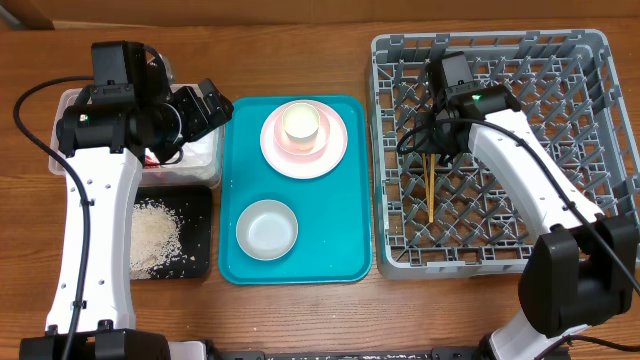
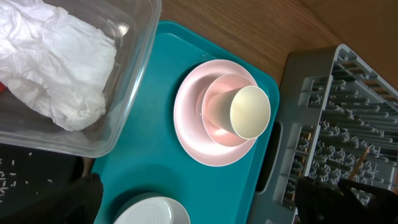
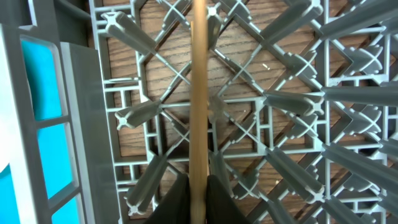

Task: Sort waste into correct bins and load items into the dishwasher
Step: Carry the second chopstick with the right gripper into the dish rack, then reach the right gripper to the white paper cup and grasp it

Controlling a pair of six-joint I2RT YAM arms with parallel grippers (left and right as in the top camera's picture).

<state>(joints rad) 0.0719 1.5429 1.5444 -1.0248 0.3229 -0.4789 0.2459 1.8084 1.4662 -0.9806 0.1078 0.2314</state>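
My right gripper (image 1: 432,150) (image 3: 198,202) is shut on the wooden chopsticks (image 1: 430,192) (image 3: 198,93), holding them over the grey dish rack's lattice (image 1: 560,120) (image 3: 280,124). My left gripper (image 1: 212,108) (image 2: 199,190) is open and empty, above the teal tray's left edge, beside the clear tub (image 1: 200,165) (image 2: 134,74). The tub holds the white napkin (image 2: 59,62) and a bit of red wrapper (image 1: 152,157). The white cup (image 1: 302,122) (image 2: 250,112) sits in the pink bowl (image 2: 214,115) on the pink plate (image 1: 335,150) (image 2: 186,124). The grey-white bowl (image 1: 267,228) (image 2: 155,213) is nearer the front.
The teal serving tray (image 1: 335,250) (image 2: 143,168) lies between the tub and the rack. The black tray (image 1: 195,210) with rice grains (image 1: 155,235) sits in front of the tub. The rack's rim (image 2: 298,124) borders the teal tray on the right.
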